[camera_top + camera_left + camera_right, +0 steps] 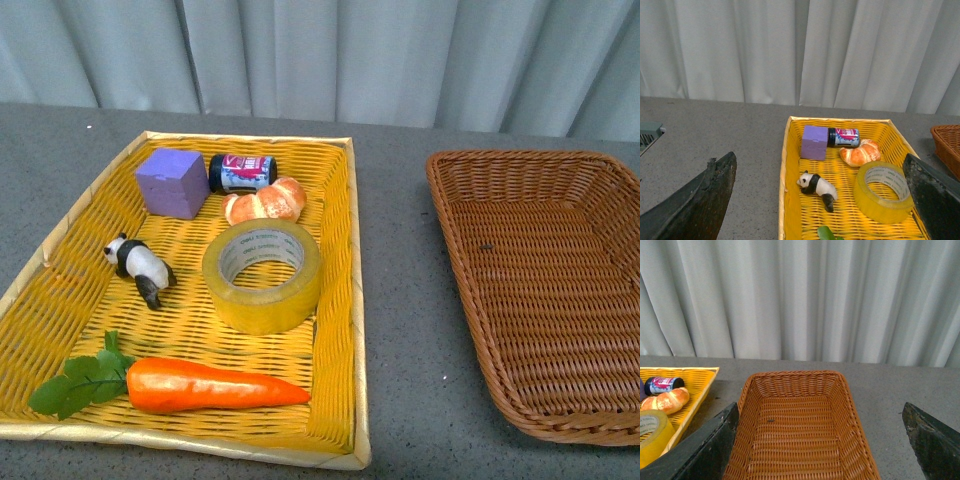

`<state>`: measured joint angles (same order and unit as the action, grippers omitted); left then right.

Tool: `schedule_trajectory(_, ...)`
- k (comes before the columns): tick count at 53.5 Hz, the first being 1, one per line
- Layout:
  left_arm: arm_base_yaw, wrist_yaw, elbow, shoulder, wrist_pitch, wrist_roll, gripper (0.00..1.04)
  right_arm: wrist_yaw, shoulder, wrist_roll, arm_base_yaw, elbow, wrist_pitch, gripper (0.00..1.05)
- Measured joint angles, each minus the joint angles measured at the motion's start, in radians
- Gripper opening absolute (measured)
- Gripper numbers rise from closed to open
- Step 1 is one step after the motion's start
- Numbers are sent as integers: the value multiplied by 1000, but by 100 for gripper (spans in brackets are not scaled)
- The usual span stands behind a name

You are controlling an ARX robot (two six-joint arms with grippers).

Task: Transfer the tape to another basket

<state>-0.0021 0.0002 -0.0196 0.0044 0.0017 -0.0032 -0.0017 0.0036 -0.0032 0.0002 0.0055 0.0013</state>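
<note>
Both pairs of jaws stand spread wide with nothing between them. The left gripper point(818, 157) faces the yellow tray point(342, 300) and the right gripper point(820, 405) faces the basket point(540, 290). The tape point(262, 276) lies flat near the tray's middle, with a croissant point(265, 202) just beside it at 12 o'clock, a panda figure point(140, 266) at 9 and a carrot point(210, 385) at 7. The basket sits apart at the tape's 3 o'clock. The task looks unstarted, with the reach still to come. The left gripper would probably need to descend and pinch the roll's wall.
</note>
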Motion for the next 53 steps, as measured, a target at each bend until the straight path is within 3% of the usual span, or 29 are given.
schedule_trajectory(53,0,0,0,0,0,0,98,0,0,0,0,0,0,96)
